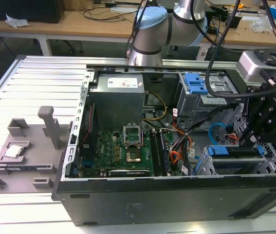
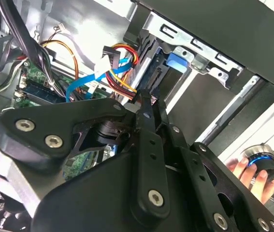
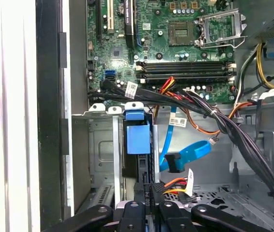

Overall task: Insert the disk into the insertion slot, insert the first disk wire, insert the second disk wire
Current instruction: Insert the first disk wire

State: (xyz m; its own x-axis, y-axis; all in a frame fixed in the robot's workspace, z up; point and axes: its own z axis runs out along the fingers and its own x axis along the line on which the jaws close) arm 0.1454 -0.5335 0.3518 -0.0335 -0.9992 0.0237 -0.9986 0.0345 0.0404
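The gripper (image 3: 150, 202) is closed narrowly on a black plug (image 3: 152, 186) trailing red, orange and yellow wires, just beside the rear edge of the disk (image 3: 137, 137). The disk sits edge-on in its blue carrier inside the insertion slot (image 3: 103, 145), the silver cage in the near corner of the computer case (image 1: 128, 197). Disk insertion therefore looks done, and the first wire appears to be the step in hand. Seating it would probably call for the plug to be squared with the disk's socket and pushed straight, clear of the black cable bundle (image 3: 233, 130). A flat blue cable (image 3: 192, 151) hangs loose near the cage, its end unplugged. The case also holds the motherboard (image 3: 175, 48). In the second wrist view a person's hand (image 2: 258, 182) rests outside the case.
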